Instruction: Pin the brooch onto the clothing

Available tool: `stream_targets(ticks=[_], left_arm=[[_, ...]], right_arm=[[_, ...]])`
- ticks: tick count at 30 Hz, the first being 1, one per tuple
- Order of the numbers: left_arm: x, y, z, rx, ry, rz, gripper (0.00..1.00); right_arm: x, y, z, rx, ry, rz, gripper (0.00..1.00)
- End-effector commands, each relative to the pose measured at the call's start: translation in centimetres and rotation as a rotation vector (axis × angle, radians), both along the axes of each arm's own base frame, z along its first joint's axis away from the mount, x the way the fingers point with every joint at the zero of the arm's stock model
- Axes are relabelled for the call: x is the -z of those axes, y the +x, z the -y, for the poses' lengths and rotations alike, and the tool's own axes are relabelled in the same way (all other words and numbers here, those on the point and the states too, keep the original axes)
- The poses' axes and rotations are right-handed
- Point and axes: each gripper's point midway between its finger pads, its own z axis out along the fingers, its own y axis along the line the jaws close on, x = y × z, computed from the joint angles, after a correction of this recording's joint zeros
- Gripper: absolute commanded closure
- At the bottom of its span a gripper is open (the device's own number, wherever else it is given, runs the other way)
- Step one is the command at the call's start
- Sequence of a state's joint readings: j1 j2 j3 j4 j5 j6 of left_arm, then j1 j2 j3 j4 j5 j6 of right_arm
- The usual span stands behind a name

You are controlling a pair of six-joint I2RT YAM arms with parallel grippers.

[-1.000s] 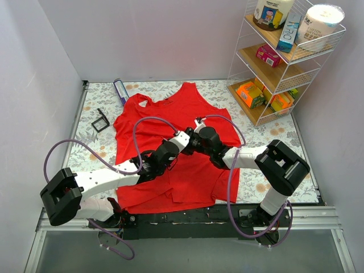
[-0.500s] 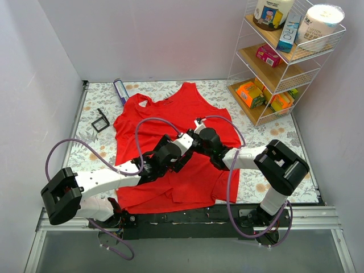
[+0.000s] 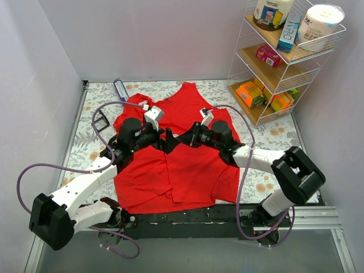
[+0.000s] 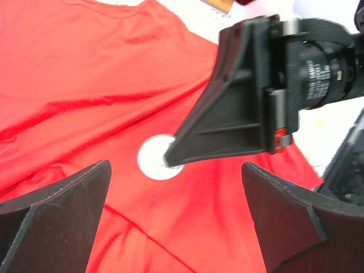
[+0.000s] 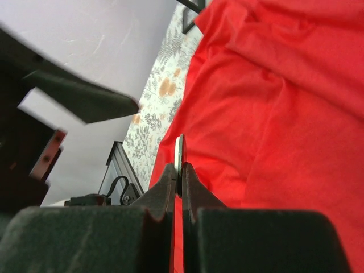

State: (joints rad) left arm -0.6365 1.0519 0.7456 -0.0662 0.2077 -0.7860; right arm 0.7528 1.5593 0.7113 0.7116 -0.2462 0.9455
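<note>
The clothing (image 3: 190, 170) is a red tank top spread flat on the floral table. My right gripper (image 3: 177, 139) reaches left over its chest and is shut on the brooch (image 5: 180, 149), a thin disc seen edge-on between the fingertips (image 5: 169, 176). In the left wrist view the brooch (image 4: 152, 165) shows as a pale round disc at the right gripper's tip (image 4: 172, 160), over the red cloth (image 4: 85, 85). My left gripper (image 3: 159, 136) faces it from the left, jaws wide open around that tip with nothing held (image 4: 174, 165).
A white wire shelf (image 3: 278, 62) with boxes and jars stands at the back right. A small black frame (image 3: 101, 120) and a flat purple item (image 3: 120, 91) lie on the table at the back left. Walls close in on three sides.
The left gripper has opened, let go of the brooch and moved up. The right gripper has shut on the brooch and shifted slightly right.
</note>
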Motion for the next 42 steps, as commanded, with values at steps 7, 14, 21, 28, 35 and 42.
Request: stream_targets(ticks=[7,14,21,28,35,42], left_arm=[[-5.0,-2.1,0.4,0.364,-0.365,-0.194,0.02],[-4.9,-2.6,0.5,0.418,-0.384,-0.218,0.26],[-4.7,-3.2,0.7,0.467,-0.386,-0.237,0.42],[-4.4,-3.7,0.8,0.51,-0.387,-0.264,0.51],[-4.4,-4.1,0.9,0.528,-0.404,-0.271,0.73],[-4.7,-4.4,1.0,0.548,-0.441,-0.284,0.8]], right_arm=[[-8.2,-2.4,2.7,-0.251,-0.027,0.402,0.99],[-10.8,-4.0,2.7,-0.341,0.029,0.477,0.99],[-11.9,-4.8,2.8,-0.363,0.096,0.487,0.99],[-13.3,-5.1,3.3,-0.339,0.163,0.506,0.99],[-13.2,-5.0,3.3,-0.329,0.174,0.504,0.99],[-13.0,-5.0,3.1,-0.339,0.189,0.492,0.99]])
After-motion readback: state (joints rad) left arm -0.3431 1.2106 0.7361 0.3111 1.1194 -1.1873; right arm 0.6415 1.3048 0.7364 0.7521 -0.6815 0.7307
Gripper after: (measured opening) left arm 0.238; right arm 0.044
